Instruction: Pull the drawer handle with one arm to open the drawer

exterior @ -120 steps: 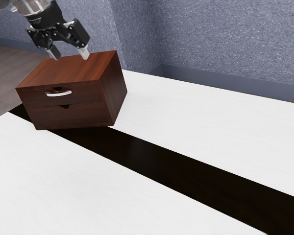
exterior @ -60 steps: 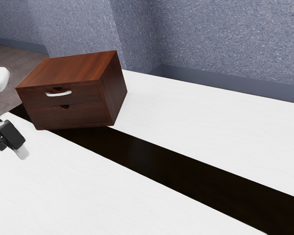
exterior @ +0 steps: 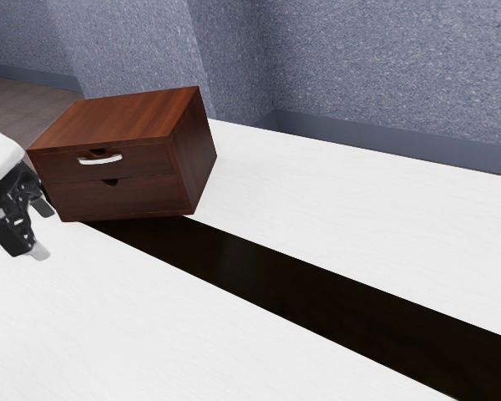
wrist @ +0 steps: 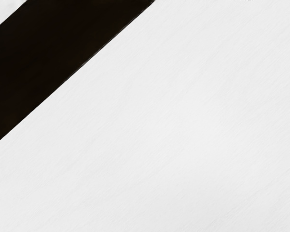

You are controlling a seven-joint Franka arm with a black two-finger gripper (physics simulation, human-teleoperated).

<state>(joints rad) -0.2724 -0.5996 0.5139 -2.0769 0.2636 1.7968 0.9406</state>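
One second ago your gripper (exterior: 32,227) hung over the cabinet (exterior: 142,117); now it sits low at the exterior view's left edge, above the desk (exterior: 317,192), with its fingers (exterior: 18,238) apart and empty. That puts it on the front side, below the handle (exterior: 99,158) and clear of it. To the right, the upper drawer (exterior: 138,160) sits shut and flush. The handle's long axis runs level across the front, which faces the view's lower left.
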